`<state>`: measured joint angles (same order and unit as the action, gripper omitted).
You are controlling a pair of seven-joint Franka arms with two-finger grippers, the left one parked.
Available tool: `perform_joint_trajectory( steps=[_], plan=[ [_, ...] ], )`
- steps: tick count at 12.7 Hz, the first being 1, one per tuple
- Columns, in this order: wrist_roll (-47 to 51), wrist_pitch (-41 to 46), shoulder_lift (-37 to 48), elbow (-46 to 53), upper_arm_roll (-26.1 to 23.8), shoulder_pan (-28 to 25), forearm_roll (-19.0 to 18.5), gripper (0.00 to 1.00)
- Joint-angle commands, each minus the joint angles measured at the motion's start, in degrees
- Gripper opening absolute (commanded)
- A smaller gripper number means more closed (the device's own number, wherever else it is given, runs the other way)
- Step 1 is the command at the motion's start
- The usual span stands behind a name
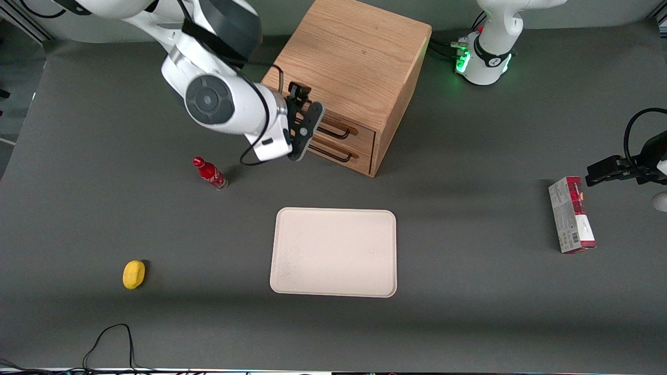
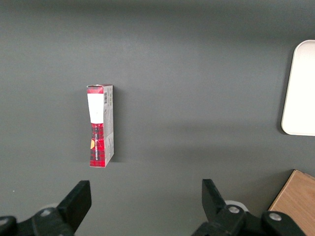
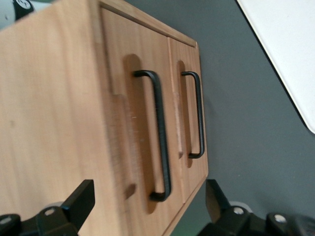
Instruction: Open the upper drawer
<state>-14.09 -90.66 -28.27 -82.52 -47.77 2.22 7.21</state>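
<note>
The wooden cabinet [image 1: 354, 57] stands on the grey table, and both of its drawers are shut. The upper drawer [image 1: 363, 136] has a thin black handle [image 1: 337, 133]; the lower drawer [image 1: 359, 162] sits just beneath it. My right gripper [image 1: 308, 107] is open and empty, higher than the drawer fronts and close in front of them. In the right wrist view the upper drawer [image 3: 118, 59] and its handle [image 3: 161, 132] lie between my spread fingers [image 3: 81, 199]. The gripper [image 3: 147, 196] is a short way off and does not touch the handle. The lower drawer [image 3: 187, 54] is beside it.
A red bottle [image 1: 210, 173] stands near my arm, nearer the front camera than the cabinet. A cream tray [image 1: 333, 252] lies mid-table in front of the drawers. A yellow object [image 1: 134, 274] lies toward the working arm's end. A red-and-white box [image 1: 571, 214] lies toward the parked arm's end.
</note>
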Motion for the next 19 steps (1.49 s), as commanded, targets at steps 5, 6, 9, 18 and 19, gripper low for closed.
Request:
perform_joint_trajectory(
  steps=[5,6,9,18,19],
  plan=[
    [-1.1,-10.8,-3.3,-6.7,-0.5,-1.3,-5.5,1.00],
    [-1.0,-11.3,-3.5,-7.0,-0.5,-1.6,-5.5,1.00],
    [-0.3,-11.9,-4.2,-7.2,-0.5,-2.6,-6.1,1.00],
    [-0.8,-12.8,-8.2,-3.0,0.0,-2.0,-14.2,1.00],
    [-0.8,-12.8,-9.7,-1.5,0.0,-1.8,-15.9,1.00]
  ],
)
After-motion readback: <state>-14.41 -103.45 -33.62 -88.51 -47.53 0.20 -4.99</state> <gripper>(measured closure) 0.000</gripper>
